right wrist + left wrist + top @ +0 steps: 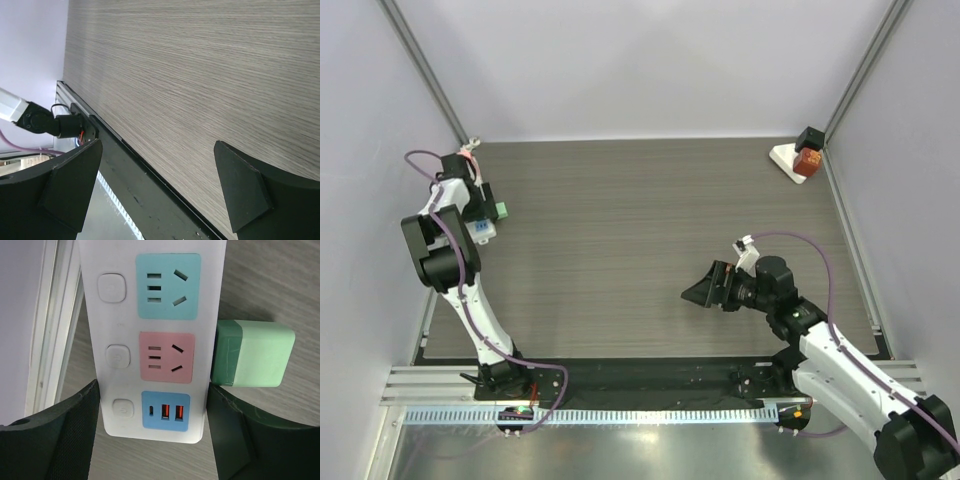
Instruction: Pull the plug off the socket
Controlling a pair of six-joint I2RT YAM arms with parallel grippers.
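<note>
- Left pincer (152,402) straddles the end of the power strip (92,322), one finger at each long edge, level with the USB block (166,410). Both sides look like contact, but can't tell if it's clamped or only resting against the edges.
- green plug (252,354) sits just ahead of the finger (240,440) on the right of the wrist view, touching the strip's edge level with the pink socket (166,357). Pins hidden, so seating unclear.
- Face sockets ahead of the fingers look empty.
- Right pincer (157,150) is released, jaws wide, nothing between them, bare table (200,60) ahead. It's well apart from the strip.
- Step, my read: drag the strip out from the corner. Squeeze square on both edges and keep that finger off the plug.
- Then the plug wants a straight pull away from the strip, no twisting.
- Risk: a grip this near the end may let the strip pivot.
</note>
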